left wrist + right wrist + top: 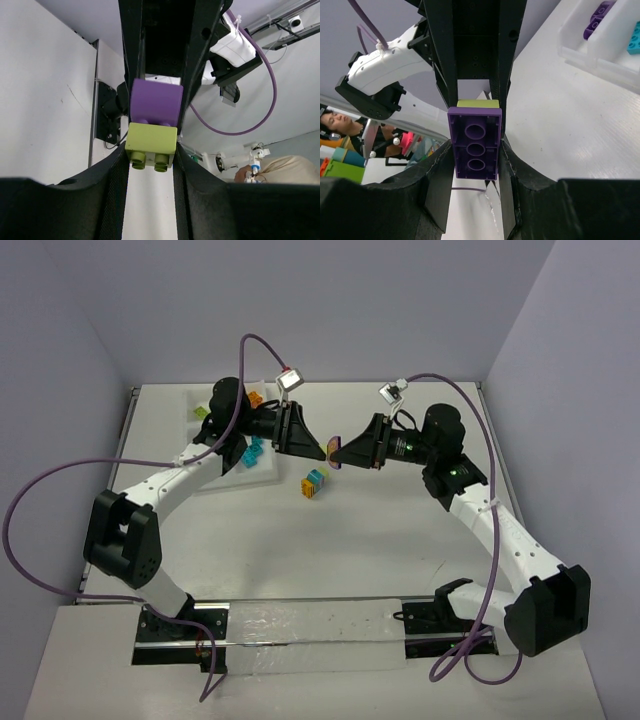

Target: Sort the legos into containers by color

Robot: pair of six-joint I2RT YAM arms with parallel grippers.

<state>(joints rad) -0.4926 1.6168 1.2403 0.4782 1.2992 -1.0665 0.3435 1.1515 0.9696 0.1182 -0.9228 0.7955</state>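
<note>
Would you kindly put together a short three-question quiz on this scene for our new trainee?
1. True or false: the left tool and the right tool grip the same purple-and-lime clump above the table.
2. Which colour of that clump does the right tool clamp? A purple, B teal, C orange.
3. Fill in: the teal-and-yellow clump lies ____ the tray.

Key: 1 true; 2 A; 3 outside.
</note>
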